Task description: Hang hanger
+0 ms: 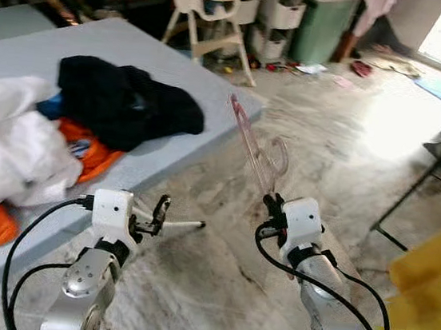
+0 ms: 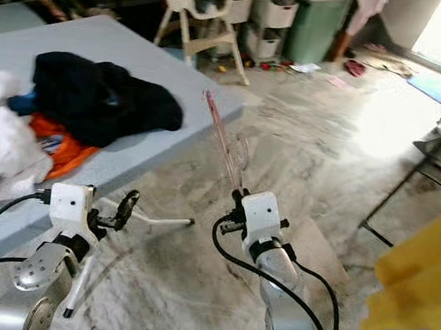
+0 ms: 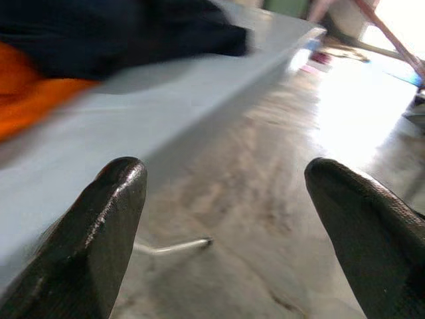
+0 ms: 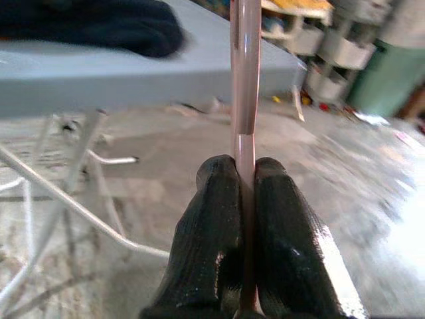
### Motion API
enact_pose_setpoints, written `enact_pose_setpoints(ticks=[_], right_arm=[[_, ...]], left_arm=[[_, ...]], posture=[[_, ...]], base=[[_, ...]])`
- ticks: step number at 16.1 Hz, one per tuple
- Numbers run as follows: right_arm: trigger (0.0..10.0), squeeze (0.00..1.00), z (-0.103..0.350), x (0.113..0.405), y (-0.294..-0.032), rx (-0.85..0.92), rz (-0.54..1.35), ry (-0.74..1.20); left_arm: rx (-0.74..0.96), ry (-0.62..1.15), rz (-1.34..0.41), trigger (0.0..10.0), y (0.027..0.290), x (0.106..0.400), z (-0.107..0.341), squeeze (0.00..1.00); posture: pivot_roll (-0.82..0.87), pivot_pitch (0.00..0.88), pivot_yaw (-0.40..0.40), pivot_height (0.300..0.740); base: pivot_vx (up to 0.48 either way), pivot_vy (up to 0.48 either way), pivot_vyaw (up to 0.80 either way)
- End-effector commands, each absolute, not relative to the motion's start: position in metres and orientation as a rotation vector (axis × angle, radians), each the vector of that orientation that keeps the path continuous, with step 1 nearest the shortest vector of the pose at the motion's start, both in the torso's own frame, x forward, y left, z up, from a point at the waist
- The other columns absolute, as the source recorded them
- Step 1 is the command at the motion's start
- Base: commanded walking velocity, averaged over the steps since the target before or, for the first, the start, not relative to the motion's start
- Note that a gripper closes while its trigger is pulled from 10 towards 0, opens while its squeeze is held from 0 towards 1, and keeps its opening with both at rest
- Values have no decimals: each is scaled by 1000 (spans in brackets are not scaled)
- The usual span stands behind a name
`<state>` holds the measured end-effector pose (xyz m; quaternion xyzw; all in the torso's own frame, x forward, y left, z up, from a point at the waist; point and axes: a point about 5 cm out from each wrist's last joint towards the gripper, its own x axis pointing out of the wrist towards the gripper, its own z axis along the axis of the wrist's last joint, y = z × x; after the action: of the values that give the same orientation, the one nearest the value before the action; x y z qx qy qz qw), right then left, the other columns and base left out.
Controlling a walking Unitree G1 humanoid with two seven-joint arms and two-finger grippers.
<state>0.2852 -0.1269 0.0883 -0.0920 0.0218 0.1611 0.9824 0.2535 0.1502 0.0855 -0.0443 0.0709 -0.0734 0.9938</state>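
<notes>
the right gripper (image 4: 244,174) pinches the clear pink plastic hanger (image 1: 256,147) upright; keep it steady, hook probably on top. the left gripper (image 3: 232,219) is open, empty.

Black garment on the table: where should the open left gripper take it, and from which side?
Grip the raised fold of the black garment nearest the table edge, coming with the left gripper from the floor side and above. It lies heaped and loose there, apart from the white cloth.
</notes>
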Motion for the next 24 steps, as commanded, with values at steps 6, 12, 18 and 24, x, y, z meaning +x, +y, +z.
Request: enact_pose_setpoints(ticks=[6,12,18,24], right_arm=[[10000,0,93,285,-133,-189,296,26],[10000,0,93,284,-132,-186,293,24],[10000,0,92,284,-130,-182,295,26],[10000,0,92,286,-131,-170,277,26]], left_arm=[[-107,153,-185,10000,143,254,83,0],[-107,157,-191,10000,144,254,82,0],[-105,160,-189,10000,147,254,82,0],[-98,168,-196,10000,148,253,80,0]], posture=[[-111,0,35,740],[-110,0,36,740],[-103,0,35,740],[-104,0,47,740]], base=[[0,0,-800],[0,-129,-800],[0,-291,-800],[0,-301,-707]])
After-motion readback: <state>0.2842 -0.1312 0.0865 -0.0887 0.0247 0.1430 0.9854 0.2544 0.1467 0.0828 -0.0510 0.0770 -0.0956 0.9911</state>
